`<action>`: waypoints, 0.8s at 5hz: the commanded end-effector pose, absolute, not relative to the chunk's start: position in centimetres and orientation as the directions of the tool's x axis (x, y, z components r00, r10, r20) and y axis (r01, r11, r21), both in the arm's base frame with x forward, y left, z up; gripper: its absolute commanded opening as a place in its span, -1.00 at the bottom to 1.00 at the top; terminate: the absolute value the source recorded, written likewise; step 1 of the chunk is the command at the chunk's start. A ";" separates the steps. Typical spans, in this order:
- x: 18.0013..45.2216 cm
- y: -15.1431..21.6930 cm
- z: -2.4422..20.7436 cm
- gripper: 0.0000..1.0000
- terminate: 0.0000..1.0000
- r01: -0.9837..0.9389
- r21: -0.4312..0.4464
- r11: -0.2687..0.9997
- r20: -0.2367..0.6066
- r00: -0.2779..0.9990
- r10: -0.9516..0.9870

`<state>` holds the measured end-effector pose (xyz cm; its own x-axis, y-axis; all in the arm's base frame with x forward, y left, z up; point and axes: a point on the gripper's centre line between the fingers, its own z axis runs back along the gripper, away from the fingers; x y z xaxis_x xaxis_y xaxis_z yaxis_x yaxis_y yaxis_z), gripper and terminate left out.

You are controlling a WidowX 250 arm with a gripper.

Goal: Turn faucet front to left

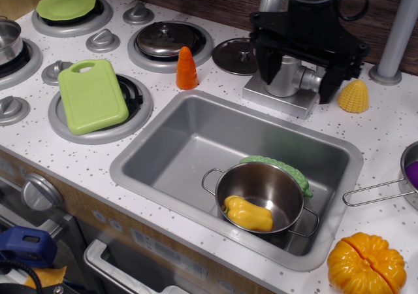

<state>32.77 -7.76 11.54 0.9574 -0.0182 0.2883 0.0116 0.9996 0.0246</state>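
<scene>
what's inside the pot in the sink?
A yellow pepper lies inside the pot. A green vegetable lies in the sink behind the pot; the sink floor beneath is hidden.

The black gripper point(298, 68) is held at the top right of the view, pointed downward. Its two fingers point(264, 64) are spread wide apart.
</scene>
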 end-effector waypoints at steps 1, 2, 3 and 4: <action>35.0 -8.2 13.4 1.00 -1.00 0.037 0.010 0.999 0.336 0.941 -0.039; 35.5 -7.5 13.2 1.00 -1.00 0.063 0.003 0.998 0.339 0.939 -0.061; 35.8 -6.2 12.9 1.00 -1.00 0.091 0.042 0.995 0.362 0.927 -0.100; 36.0 -4.7 12.7 1.00 -1.00 0.114 0.066 0.991 0.379 0.916 -0.131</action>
<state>35.71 -4.18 10.75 0.9317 -0.1423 0.3343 0.1230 0.9893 0.0784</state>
